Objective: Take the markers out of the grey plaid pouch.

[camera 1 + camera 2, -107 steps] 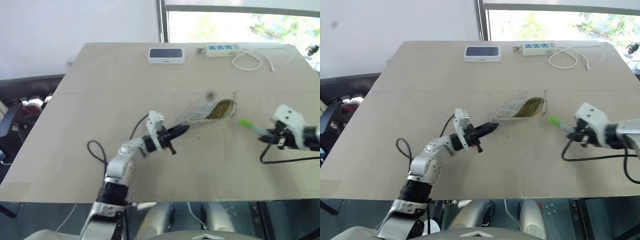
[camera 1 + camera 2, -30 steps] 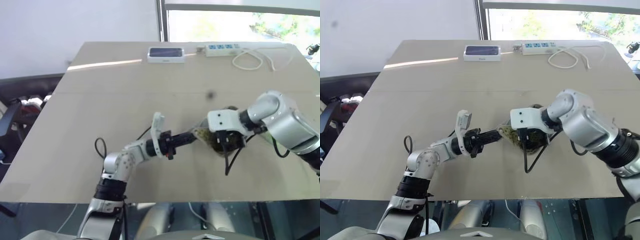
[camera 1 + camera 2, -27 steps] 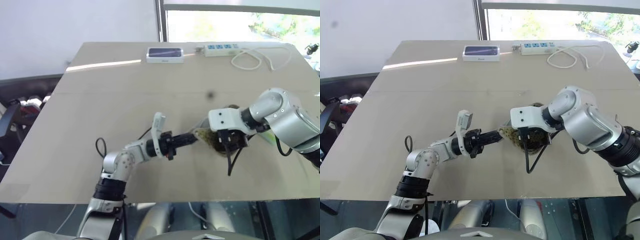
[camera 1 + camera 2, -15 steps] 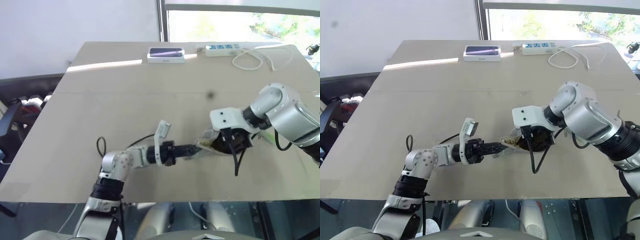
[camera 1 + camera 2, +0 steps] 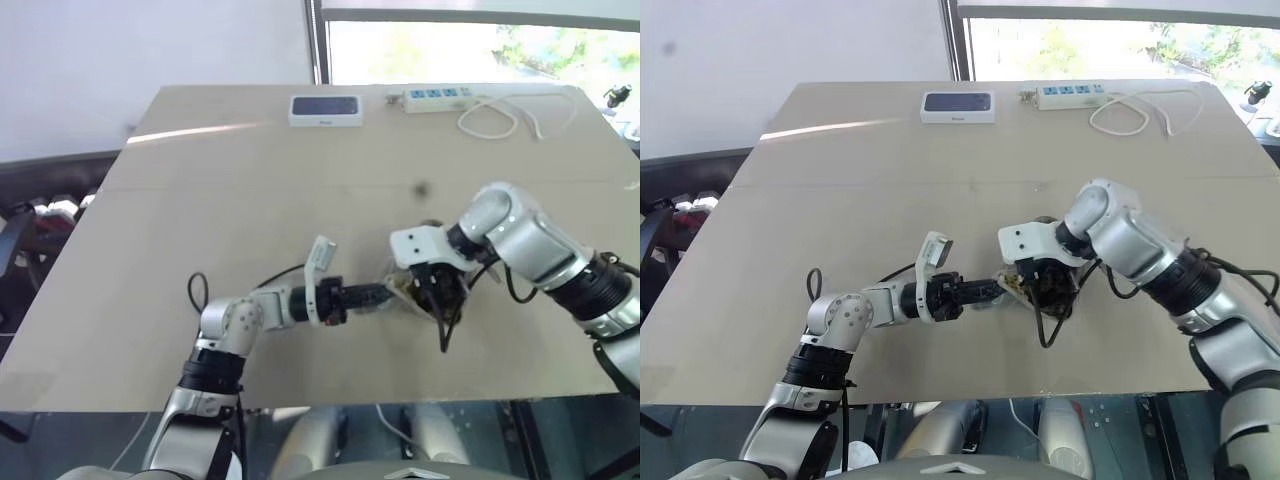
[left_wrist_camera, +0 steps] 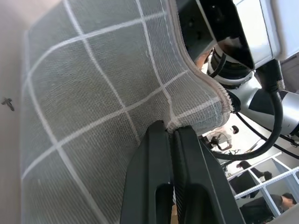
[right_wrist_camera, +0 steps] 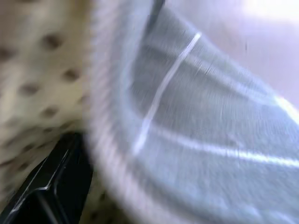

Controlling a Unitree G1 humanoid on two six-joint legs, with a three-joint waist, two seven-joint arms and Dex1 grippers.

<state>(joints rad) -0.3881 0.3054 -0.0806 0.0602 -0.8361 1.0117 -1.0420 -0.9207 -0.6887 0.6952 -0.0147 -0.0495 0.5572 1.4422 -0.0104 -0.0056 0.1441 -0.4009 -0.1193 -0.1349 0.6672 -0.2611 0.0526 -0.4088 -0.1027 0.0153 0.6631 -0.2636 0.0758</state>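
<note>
The grey plaid pouch (image 5: pixel 398 291) lies near the middle of the table, bunched between my two grippers. My left gripper (image 5: pixel 383 296) points right, shut on the pouch's stitched rim (image 6: pixel 196 88); its fingers (image 6: pixel 161 154) pinch the fabric. My right gripper (image 5: pixel 1045 286) points steeply down into the pouch's mouth. In the right wrist view one black finger (image 7: pixel 49 186) stands against the dotted lining (image 7: pixel 28 70), with the rim and grey outer cloth (image 7: pixel 210 121) beside it. Nothing shows between its fingers. The markers are hidden.
A white-framed dark device (image 5: pixel 324 108) lies at the table's far edge. A white power strip (image 5: pixel 436 97) with a looped cable (image 5: pixel 500 120) lies to its right. The pouch sits a short way from the table's near edge (image 5: pixel 300 405).
My right gripper has sunk and shifted left, deeper into the pouch's mouth. The pouch has been drawn lower and closer to my left gripper, which keeps its hold.
</note>
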